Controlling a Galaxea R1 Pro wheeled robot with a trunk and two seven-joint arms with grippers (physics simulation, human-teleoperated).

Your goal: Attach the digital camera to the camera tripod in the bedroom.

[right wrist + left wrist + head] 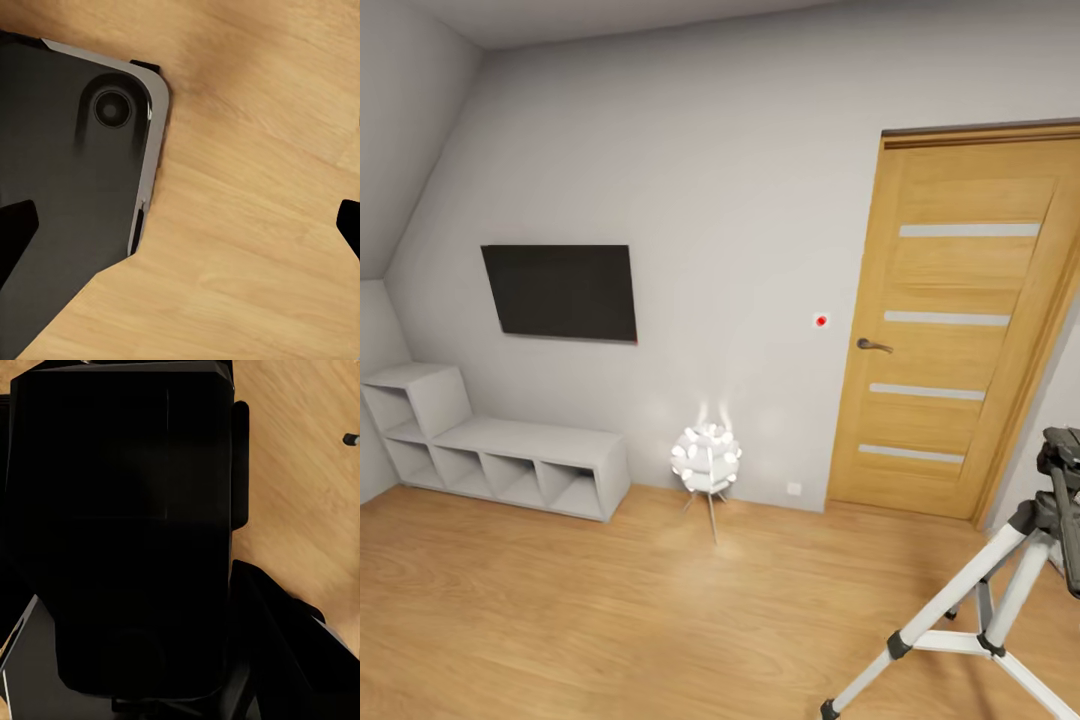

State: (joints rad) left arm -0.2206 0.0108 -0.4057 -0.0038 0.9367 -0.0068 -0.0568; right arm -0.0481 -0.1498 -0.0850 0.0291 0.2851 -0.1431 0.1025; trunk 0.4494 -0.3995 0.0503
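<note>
Camera tripod [1000,590] standing on plank floor [610,610], in front of the door [960,320]. Shelf unit [490,450] sitting with empty cubbies. Right gripper [180,225] spreading open; left gripper's state cannot be told.

No text, label, brand, number or sign can be read anywhere.

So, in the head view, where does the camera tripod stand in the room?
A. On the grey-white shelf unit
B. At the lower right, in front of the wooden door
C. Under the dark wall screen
B: the camera tripod spreads its silver legs on the plank floor at the lower right, nearer than the wooden door.
</note>
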